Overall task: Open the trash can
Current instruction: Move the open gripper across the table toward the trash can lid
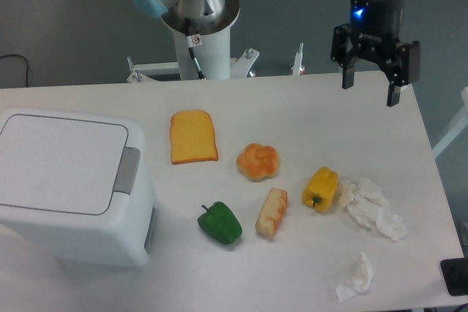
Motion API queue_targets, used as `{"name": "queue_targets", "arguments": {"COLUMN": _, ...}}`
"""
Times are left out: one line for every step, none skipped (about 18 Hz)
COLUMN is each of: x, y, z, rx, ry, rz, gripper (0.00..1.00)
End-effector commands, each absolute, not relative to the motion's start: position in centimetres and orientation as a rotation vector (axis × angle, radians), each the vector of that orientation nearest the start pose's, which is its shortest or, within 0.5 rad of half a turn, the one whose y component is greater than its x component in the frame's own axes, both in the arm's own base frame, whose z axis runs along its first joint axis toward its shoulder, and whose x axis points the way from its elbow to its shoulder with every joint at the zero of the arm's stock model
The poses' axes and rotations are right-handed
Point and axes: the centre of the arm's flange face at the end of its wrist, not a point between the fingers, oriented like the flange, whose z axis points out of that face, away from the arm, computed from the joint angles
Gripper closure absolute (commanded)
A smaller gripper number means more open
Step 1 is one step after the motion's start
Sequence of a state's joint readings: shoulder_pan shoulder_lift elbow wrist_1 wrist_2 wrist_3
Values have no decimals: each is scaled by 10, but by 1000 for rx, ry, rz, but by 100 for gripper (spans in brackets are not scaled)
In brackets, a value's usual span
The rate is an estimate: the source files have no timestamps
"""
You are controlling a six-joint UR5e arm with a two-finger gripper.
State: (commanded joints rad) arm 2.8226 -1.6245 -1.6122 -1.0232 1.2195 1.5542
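The trash can (69, 184), a large white boxy bin, stands at the table's left front. Its flat lid is down, and a grey push-button latch (129, 170) sits on the lid's right edge. My gripper (369, 94) hangs at the far right, above the table's back edge, far from the bin. Its two dark fingers are spread wide and hold nothing.
Between bin and gripper lie a toast slice (193, 136), a bun (258, 161), a green pepper (219, 223), a bread stick (271, 212) and a yellow pepper (321, 188). Crumpled tissues (373, 207) lie right, another (356, 277) near the front edge. The robot base (197, 27) stands behind.
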Motion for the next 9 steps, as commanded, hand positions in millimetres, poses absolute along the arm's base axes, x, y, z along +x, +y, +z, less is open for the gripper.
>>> {"name": "queue_targets", "arguments": {"x": -461, "y": 335, "z": 511, "rx": -2627, "ry": 480, "rz": 518, "gripper": 0}}
{"name": "queue_targets", "arguments": {"x": -456, "y": 341, "z": 515, "rx": -2622, "ry": 452, "rz": 512, "gripper": 0}}
{"name": "queue_targets", "arguments": {"x": -451, "y": 349, "z": 518, "rx": -2618, "ry": 420, "rz": 499, "gripper": 0}}
{"name": "queue_targets", "arguments": {"x": -445, "y": 356, "z": 520, "rx": -2615, "ry": 381, "rz": 485, "gripper": 0}}
{"name": "queue_targets", "arguments": {"x": -439, "y": 363, "z": 522, "rx": -2612, "ry": 342, "rz": 469, "gripper": 0}}
{"name": "queue_targets", "arguments": {"x": -433, "y": 369, "z": 527, "rx": -2604, "ry": 306, "rz": 461, "gripper": 0}}
{"name": "queue_targets", "arguments": {"x": -429, "y": 375, "z": 531, "rx": -2600, "ry": 278, "rz": 457, "gripper": 0}}
{"name": "queue_targets", "arguments": {"x": -423, "y": 381, "z": 536, "rx": -2596, "ry": 262, "rz": 453, "gripper": 0}}
{"name": "queue_targets", "arguments": {"x": -418, "y": 387, "z": 538, "rx": -2592, "ry": 242, "rz": 441, "gripper": 0}}
